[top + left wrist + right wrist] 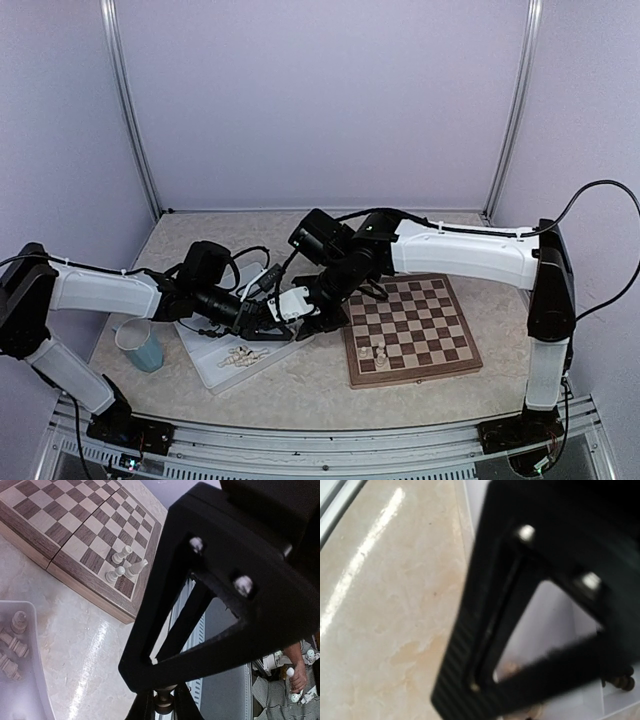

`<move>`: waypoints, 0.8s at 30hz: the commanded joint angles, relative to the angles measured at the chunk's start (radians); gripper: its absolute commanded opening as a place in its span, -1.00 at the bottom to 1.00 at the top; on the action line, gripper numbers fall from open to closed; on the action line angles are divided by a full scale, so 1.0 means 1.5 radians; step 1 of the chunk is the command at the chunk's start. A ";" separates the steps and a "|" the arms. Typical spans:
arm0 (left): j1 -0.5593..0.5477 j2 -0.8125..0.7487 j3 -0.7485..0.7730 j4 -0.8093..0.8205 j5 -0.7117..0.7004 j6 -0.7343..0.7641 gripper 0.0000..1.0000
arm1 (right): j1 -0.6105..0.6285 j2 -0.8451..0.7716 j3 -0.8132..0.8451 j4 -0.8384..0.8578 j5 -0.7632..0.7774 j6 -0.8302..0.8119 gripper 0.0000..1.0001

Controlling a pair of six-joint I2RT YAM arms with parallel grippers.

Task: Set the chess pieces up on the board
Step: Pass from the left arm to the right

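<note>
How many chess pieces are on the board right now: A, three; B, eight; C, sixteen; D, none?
A: the left wrist view shows just three cream pieces clustered near one corner of the board.

A lab test cell: plain lilac walls (320, 100), aluminium posts (133, 120), marble-look table (300, 385)

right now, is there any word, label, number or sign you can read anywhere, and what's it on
None: no readable text in any view.
The board, the chess pieces, the white tray and the cup carry no print that shows.
The right wrist view is too blurred to tell anything.
</note>
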 commanded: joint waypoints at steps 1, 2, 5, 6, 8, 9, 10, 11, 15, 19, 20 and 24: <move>0.004 0.009 0.018 0.019 0.025 -0.014 -0.88 | 0.020 0.014 0.012 0.006 0.047 0.004 -0.27; 0.004 0.011 0.018 0.019 0.025 -0.016 -0.88 | 0.021 0.014 0.011 0.007 0.048 0.005 -0.29; 0.004 0.015 0.020 0.020 0.028 -0.020 -0.88 | 0.025 0.012 0.006 0.008 0.049 0.006 -0.39; 0.004 0.015 0.020 0.020 0.029 -0.021 -0.88 | 0.027 0.012 0.004 0.009 0.051 0.006 -0.45; 0.005 0.017 0.021 0.021 0.027 -0.024 -0.88 | 0.029 0.010 0.000 0.014 0.055 0.009 -0.59; 0.005 0.018 0.021 0.021 0.027 -0.026 -0.88 | 0.029 0.010 -0.002 0.019 0.058 0.011 -0.65; 0.005 0.021 0.022 0.020 0.026 -0.027 -0.87 | 0.029 0.009 -0.005 0.022 0.060 0.013 -0.70; 0.005 0.022 0.022 0.020 0.026 -0.029 -0.87 | 0.029 0.008 -0.007 0.027 0.062 0.015 -0.74; 0.007 0.018 0.024 0.011 0.008 -0.026 -0.67 | 0.017 0.000 -0.025 0.043 0.039 0.030 -0.83; 0.011 -0.004 0.019 -0.002 -0.023 -0.011 -0.45 | -0.020 -0.017 -0.036 0.050 -0.029 0.058 -0.84; 0.013 -0.011 0.016 -0.003 -0.034 -0.008 -0.41 | -0.032 -0.024 -0.041 0.051 -0.051 0.067 -0.84; 0.018 -0.055 0.003 -0.001 -0.085 0.007 -0.28 | -0.093 -0.061 -0.084 0.068 -0.150 0.109 -0.84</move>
